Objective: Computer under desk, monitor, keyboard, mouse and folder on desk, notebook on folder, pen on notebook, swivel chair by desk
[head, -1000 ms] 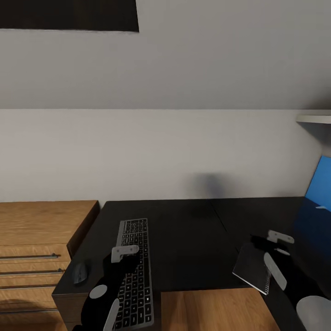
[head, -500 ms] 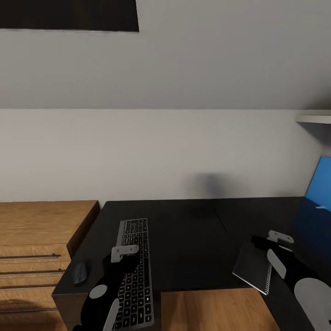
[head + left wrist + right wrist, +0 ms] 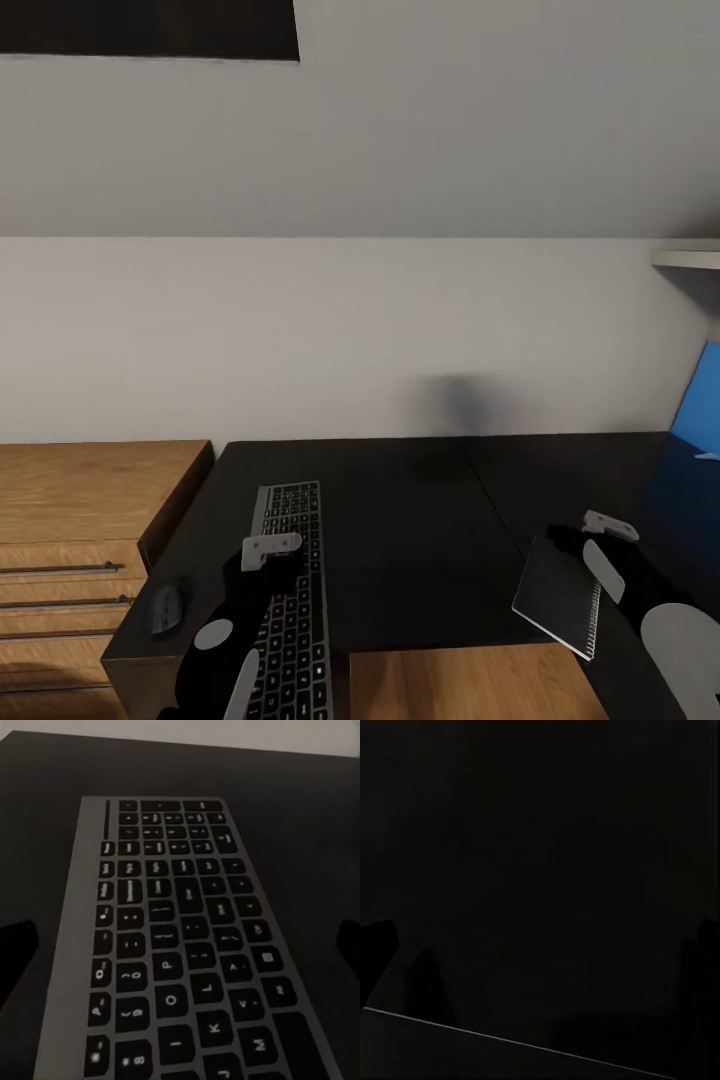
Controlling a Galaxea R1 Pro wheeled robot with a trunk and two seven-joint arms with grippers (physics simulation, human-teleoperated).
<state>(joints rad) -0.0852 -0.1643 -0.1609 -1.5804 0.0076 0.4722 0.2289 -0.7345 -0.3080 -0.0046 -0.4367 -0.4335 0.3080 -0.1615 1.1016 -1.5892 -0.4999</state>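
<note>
Right gripper (image 3: 600, 548): hangs at the notebook's far right corner, low over the table; whether its fingers are apart or clamped on the cover I cannot tell, since the right wrist view is near black.
Notebook (image 3: 558, 598): lies at the table's front edge, right of the keyboard and well apart from it, spiral side toward the right arm, near corner jutting over the edge; long axis runs slanted front to back.
Left gripper (image 3: 262, 560): hovers over the keyboard's middle, fingers spread wide on both sides of the left wrist view, holding nothing.
Keyboard (image 3: 176, 937): long axis runs front to back on the table (image 3: 410, 520), near end at the front edge.
Mouse (image 3: 166, 607): just left of the keyboard, near the front corner.
Nearer arm, judged: right for the notebook.
Blue panel (image 3: 698, 405): right of the notebook, at the picture's edge.
</note>
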